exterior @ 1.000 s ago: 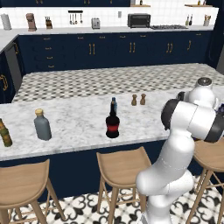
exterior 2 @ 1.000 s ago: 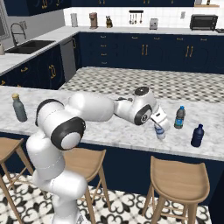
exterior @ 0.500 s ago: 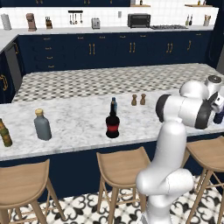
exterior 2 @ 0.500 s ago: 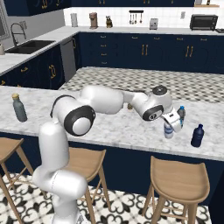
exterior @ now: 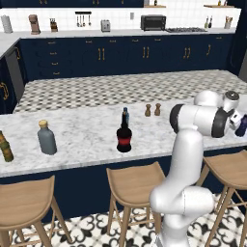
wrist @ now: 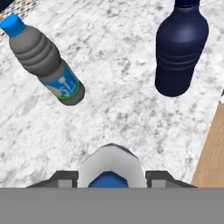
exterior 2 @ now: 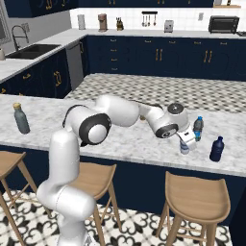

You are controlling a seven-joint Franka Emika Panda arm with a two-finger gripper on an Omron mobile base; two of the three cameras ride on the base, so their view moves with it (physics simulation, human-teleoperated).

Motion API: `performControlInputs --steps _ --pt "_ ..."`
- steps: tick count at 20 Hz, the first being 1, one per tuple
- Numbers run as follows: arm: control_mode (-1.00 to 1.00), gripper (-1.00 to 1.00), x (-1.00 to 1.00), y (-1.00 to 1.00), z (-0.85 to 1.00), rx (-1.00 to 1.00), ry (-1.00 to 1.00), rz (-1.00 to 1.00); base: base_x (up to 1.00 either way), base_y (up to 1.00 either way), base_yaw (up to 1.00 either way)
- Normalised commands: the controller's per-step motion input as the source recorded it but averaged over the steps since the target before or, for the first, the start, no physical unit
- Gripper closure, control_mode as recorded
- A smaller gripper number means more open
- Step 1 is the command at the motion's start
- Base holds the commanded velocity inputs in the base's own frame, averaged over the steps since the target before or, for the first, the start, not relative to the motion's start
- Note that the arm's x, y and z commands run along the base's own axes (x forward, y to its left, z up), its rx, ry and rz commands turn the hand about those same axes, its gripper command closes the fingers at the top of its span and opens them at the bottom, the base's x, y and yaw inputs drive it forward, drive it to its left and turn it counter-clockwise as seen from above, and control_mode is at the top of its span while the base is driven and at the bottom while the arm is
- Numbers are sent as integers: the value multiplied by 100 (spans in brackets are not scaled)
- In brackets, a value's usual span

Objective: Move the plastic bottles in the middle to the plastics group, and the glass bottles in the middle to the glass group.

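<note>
My gripper (exterior 2: 186,142) is shut on the clear blue-capped bottle (exterior 2: 184,148), low over the counter's right end. In the hand view, that bottle's cap and shoulder (wrist: 109,165) sit between my fingertips. Just beyond it are the dark teal blue-capped bottle (wrist: 43,61) (exterior 2: 197,129) and the stubby navy bottle (wrist: 180,48) (exterior 2: 216,149). At mid counter the black bulbous bottle with the red label (exterior: 124,137) stands in front of the slim teal-blue bottle (exterior: 126,116). Far left are the grey tan-stoppered bottle (exterior: 47,138) and the olive-brown bottle (exterior: 6,147).
Two small shakers (exterior: 152,110) stand behind the middle bottles. Wooden stools (exterior 2: 196,197) line the counter's near side, and one stool seat (wrist: 212,148) shows past the counter edge in the hand view. My arm (exterior 2: 125,111) stretches low across the marble counter (exterior: 87,135).
My arm has swung further right and lowered, carrying the clear bottle beside the teal and navy bottles. The other bottles have not moved.
</note>
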Motion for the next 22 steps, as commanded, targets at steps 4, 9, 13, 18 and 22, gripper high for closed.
performControlInputs --steps 4,9,13,18,22 --pt "-100 100 22 0 -59 0 -3 -3 0 0 0" --pt "-100 100 38 -3 -39 0 0 0 0 0 0" --pt "-100 100 24 -8 -32 0 0 0 0 0 0" --pt "-100 100 13 -22 -32 0 0 0 0 0 0" --pt "-100 100 11 -5 -38 0 0 2 0 0 0"
